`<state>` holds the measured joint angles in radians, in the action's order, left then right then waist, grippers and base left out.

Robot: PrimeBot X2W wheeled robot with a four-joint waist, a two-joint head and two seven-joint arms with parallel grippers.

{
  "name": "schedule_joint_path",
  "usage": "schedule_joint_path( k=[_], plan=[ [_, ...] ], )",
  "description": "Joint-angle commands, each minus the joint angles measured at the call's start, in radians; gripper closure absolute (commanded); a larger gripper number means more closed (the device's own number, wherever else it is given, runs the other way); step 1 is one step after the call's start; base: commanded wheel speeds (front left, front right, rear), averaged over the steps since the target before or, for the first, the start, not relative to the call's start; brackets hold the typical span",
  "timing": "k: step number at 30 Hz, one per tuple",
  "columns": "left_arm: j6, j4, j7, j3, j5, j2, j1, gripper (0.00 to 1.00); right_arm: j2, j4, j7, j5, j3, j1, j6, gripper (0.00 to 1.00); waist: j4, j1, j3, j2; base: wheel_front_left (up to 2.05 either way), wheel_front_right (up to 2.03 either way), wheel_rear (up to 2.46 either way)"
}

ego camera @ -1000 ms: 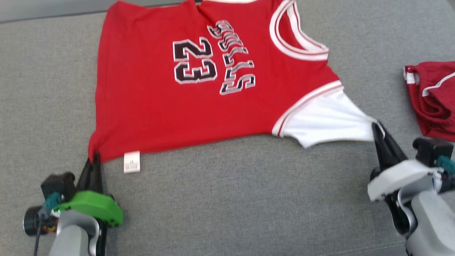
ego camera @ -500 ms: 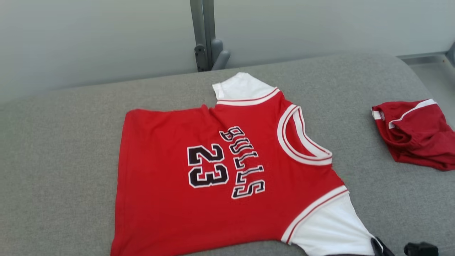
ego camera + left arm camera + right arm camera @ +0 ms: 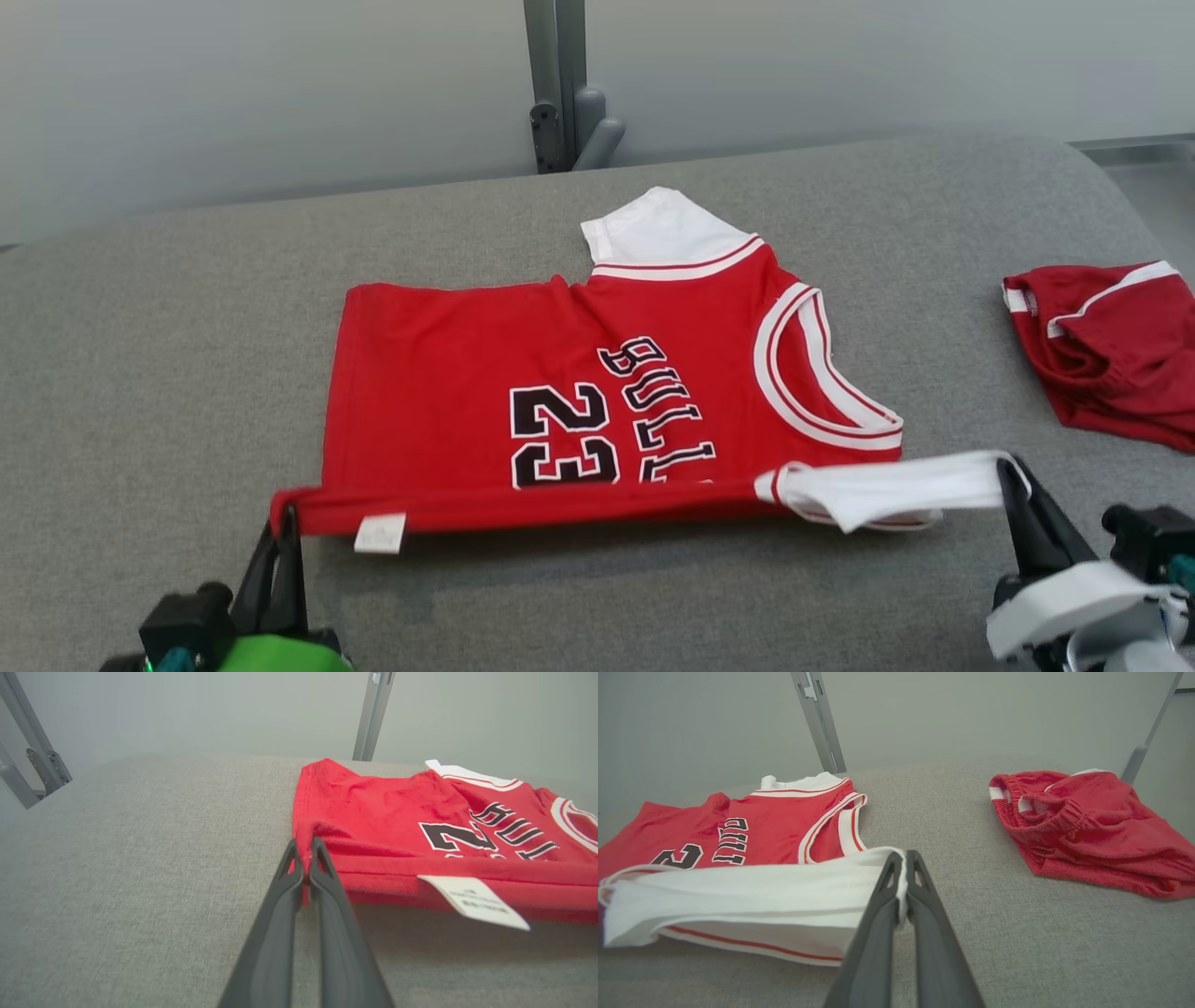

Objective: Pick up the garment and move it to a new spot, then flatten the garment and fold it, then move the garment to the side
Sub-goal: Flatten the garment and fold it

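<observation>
Red garment (image 3: 560,392), a jersey with white trim and black 23 / BULLS print, lies print-up mid-way across the grey padded surface (image 3: 140,373), neck hole toward the robot's right, hem toward its left. The far half lies flat, and the far white sleeve (image 3: 658,233) sticks out toward the back wall. The near long edge is off the pad, stretched in a fairly straight line between the 2 grippers, with a shadow under it. The left gripper (image 3: 285,525) is clamped tight on the near hem corner; the left wrist view shows red fabric bunched between the tips. A white care label (image 3: 380,533) hangs from the lifted edge just beside that grip. The right gripper (image 3: 1015,471) is clamped tight on the tip of the near white sleeve (image 3: 887,490). The cloth is pulled into flat layers running back to the red body, and the right wrist view shows a red stripe on the lowest layer. From the head camera the raised edge cuts off the lower part of the 23 and the last letters of BULLS. Both grippers sit at the near side of the pad, fingers pointing away from the robot. A 2nd red item, crumpled shorts (image 3: 1111,345) with white trim and an elastic waistband, lies on the pad to the robot's right, well apart from the jersey. A grey metal post (image 3: 557,84) stands behind the pad against a plain pale wall.
</observation>
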<state>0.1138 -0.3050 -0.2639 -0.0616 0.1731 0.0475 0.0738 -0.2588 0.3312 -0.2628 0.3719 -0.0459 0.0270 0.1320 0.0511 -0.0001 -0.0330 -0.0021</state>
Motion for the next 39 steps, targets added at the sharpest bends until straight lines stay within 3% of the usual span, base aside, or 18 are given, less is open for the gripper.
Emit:
schedule_joint_path(
  k=[1,5,19,26,27,28,29,35,39],
  plan=[
    [-0.001,0.015,0.000,0.000,-0.010,0.006,-0.030,1.00,-0.005,-0.013,-0.002,-0.006,0.004,-0.025,-0.003,1.00,-0.010,0.0001,-0.029,0.0021,0.00,0.00,0.00],
    [0.006,0.012,0.000,0.014,-0.019,0.006,-0.126,1.00,-0.012,-0.020,-0.003,-0.017,-0.018,-0.131,-0.002,1.00,-0.014,0.0001,-0.073,0.0021,0.00,0.00,0.00],
    [0.014,-0.232,0.000,0.049,-0.075,0.006,-0.437,1.00,-0.026,0.226,-0.003,-0.070,-0.097,-0.493,-0.002,1.00,-0.033,0.0001,-0.250,0.0021,0.00,0.00,0.00],
    [0.002,-0.267,0.000,0.038,-0.071,0.006,-0.487,1.00,-0.006,0.302,-0.003,-0.076,-0.089,-0.551,-0.002,1.00,-0.041,0.0001,-0.268,0.0021,0.00,0.00,0.00],
    [0.000,-0.272,0.000,0.039,-0.067,0.006,-0.485,1.00,-0.001,0.315,-0.003,-0.077,-0.079,-0.552,-0.002,0.18,-0.041,0.0001,-0.264,0.0021,0.00,0.00,0.00],
    [-0.004,-0.271,0.000,0.037,-0.060,0.006,-0.481,0.22,0.004,0.320,-0.003,-0.077,-0.067,-0.552,-0.002,0.00,-0.041,0.0001,-0.258,0.0021,0.00,0.00,0.00],
    [-0.010,-0.268,0.000,0.034,-0.053,0.006,-0.477,0.00,0.007,0.314,-0.003,-0.082,-0.058,-0.551,-0.002,0.00,-0.041,0.0001,-0.253,0.0021,0.00,0.00,0.00],
    [-0.035,-0.211,0.000,0.042,-0.013,0.006,-0.388,0.00,0.029,0.223,-0.003,-0.101,0.022,-0.446,-0.002,0.00,-0.038,0.0001,-0.216,0.0021,0.00,0.00,0.00],
    [-0.053,-0.165,0.000,0.047,0.017,0.005,-0.300,0.00,0.042,0.196,-0.003,-0.082,0.007,-0.343,-0.002,0.00,-0.033,0.0001,-0.191,0.0021,0.00,0.00,0.00]
  ],
)
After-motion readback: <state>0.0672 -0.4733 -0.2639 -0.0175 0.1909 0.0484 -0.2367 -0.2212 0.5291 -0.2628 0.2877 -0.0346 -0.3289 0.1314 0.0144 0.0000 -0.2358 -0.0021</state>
